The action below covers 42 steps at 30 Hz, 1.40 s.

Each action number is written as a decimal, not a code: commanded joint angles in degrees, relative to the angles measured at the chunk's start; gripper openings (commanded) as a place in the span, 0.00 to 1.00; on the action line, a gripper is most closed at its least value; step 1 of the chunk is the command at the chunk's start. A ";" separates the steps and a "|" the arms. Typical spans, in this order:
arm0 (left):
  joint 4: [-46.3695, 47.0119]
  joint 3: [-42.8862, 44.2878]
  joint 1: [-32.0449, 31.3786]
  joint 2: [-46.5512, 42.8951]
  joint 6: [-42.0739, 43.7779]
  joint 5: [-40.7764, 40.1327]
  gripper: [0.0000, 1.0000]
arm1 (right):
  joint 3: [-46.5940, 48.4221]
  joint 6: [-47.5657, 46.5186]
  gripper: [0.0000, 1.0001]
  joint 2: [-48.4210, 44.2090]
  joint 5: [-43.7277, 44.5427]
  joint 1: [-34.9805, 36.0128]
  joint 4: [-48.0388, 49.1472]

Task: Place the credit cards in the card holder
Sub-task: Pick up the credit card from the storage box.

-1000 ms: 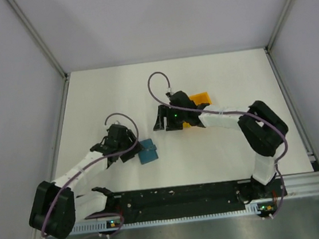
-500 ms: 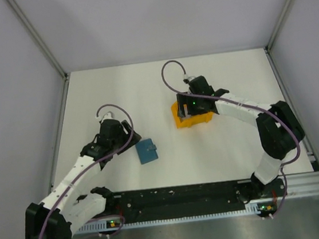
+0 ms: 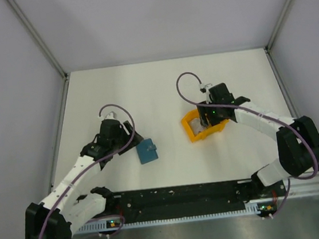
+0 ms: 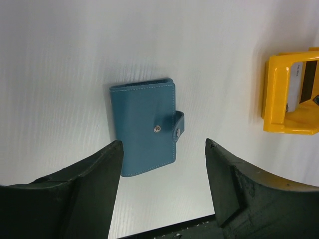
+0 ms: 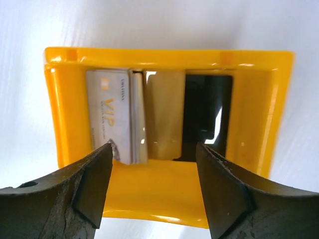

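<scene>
Up top first: just ahead of the left gripper point(image 3: 132, 141) lies the holder point(image 3: 147, 151), flat on the table point(image 3: 145, 92) and apart from the fingers. On the other side, the right gripper point(image 3: 207, 123) hangs right above the tray point(image 3: 195, 137), with something pale showing inside it. Tray and holder sit well apart.

Left wrist now: jaws spread wide, nothing between them, and the holder sits dead ahead, framed in the gap but untouched. Its cover lies closed. A strap point(image 4: 178, 130) curls round the edge beside a stud point(image 4: 157, 129), and whether it's fastened I can't tell. Off beyond the right-hand finger, the tray peeks in with card edges standing in it.

Right wrist: jaws parted here too, empty, poised over the near wall of the tray. Straight ahead, inside, the cards point(image 5: 164, 114) stand side by side: a pale VIP card point(image 5: 109, 114) toward the left finger, a yellowish one in the middle, a dark card point(image 5: 207, 117) toward the right finger. None is touched.

So where are we? By my reading, at the very start. Every card I can see is in the tray, none is in the holder, and the holder looks unopened. Left to do: open it, lift the cards out one at a time, slide each in.
</scene>
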 commanded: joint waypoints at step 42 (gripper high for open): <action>12.71 9.65 -14.97 15.60 -1.11 3.90 0.70 | 2.16 -0.27 0.31 5.58 14.89 1.99 2.13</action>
